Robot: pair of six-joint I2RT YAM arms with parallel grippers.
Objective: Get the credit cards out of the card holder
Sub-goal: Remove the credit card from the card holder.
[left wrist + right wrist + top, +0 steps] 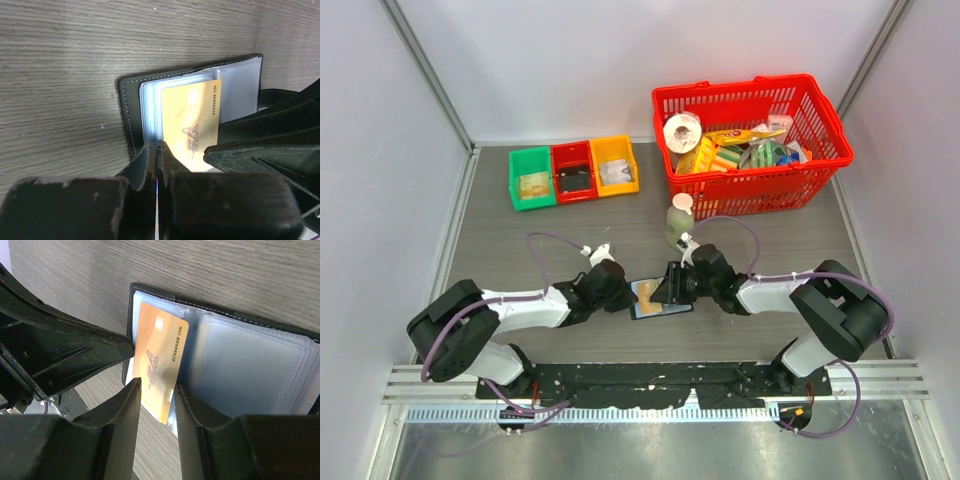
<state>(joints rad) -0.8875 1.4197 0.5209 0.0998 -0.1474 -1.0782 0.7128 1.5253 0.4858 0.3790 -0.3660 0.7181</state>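
The black card holder [658, 299] lies open on the table between my two grippers, its pale clear sleeves facing up [250, 365]. A yellow-orange credit card [190, 125] sticks partway out of a sleeve; it also shows in the right wrist view [160, 357]. My left gripper [158, 146] is shut, its tips pinching the near edge of the card holder [131, 107] beside the card. My right gripper [157, 386] is open a little, its fingers on either side of the card's protruding corner. In the top view the left gripper [626, 295] and right gripper [672, 287] meet over the holder.
A small bottle [679, 220] stands just behind the right gripper. A red basket [760, 195] full of groceries is at the back right. Green [532, 178], red [574, 172] and orange [615, 165] trays sit at the back left.
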